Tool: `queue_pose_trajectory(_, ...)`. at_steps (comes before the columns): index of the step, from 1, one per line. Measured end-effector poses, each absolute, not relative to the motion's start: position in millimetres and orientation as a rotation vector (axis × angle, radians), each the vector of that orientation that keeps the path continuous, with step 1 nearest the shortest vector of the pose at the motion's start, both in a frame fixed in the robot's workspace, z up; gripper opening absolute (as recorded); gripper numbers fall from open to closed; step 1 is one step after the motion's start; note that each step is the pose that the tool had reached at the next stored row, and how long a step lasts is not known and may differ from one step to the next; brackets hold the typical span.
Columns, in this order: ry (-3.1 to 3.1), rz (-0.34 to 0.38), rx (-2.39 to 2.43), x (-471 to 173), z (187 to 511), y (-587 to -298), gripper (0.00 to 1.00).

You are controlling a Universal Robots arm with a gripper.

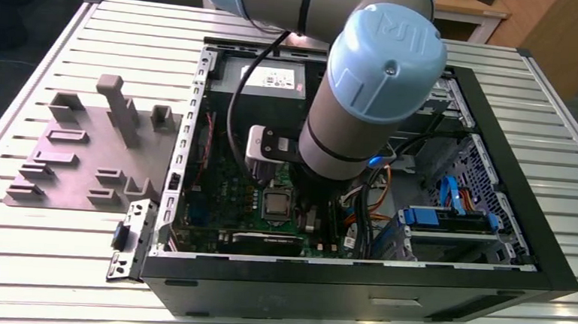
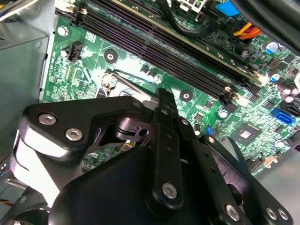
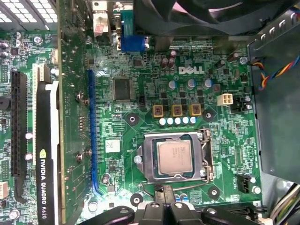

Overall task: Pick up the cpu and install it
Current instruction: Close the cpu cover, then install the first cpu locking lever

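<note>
First wrist view | cpu [image 3: 173, 156] seated in socket frame [image 3: 204, 154] | gripper [image 3: 166, 202] beside, seemingly empty

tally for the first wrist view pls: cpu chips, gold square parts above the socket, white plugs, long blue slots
small flat square silver-grey cpu chip, lying in the socket: 1
gold square components: 3
white square plastic connector: 1
long blue card slot: 1
Total: 6

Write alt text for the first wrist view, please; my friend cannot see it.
A silver cpu sits in the metal socket frame on a green motherboard. The black end effector is close beside the socket, and a graphics card stands alongside.
</note>
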State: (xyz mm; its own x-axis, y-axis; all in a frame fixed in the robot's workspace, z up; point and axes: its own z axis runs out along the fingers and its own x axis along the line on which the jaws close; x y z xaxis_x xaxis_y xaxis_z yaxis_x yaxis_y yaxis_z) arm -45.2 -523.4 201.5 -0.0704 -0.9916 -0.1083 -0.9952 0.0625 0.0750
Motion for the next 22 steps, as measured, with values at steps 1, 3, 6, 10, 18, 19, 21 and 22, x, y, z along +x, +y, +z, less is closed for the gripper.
queue_pose_trajectory(1,2.269,0.201,-2.122,-45.2,201.0,-523.5,0.11)
queue_pose_trajectory(3,2.269,0.201,-2.123,-45.2,200.3,-523.8,0.11)
queue_pose_trajectory(6,2.269,0.200,-2.123,-45.2,199.2,-523.8,0.11)
queue_pose_trajectory(10,2.263,0.201,-2.131,-45.2,198.1,-523.9,0.11)
queue_pose_trajectory(18,2.251,0.201,-2.144,-45.2,194.4,-524.7,0.11)
queue_pose_trajectory(19,2.249,0.201,-2.146,-45.2,194.1,-524.8,0.11)
queue_pose_trajectory(21,2.246,0.201,-2.149,-45.2,193.7,-525.0,0.11)
queue_pose_trajectory(22,2.245,0.201,-2.151,-45.2,193.3,-525.0,0.11)
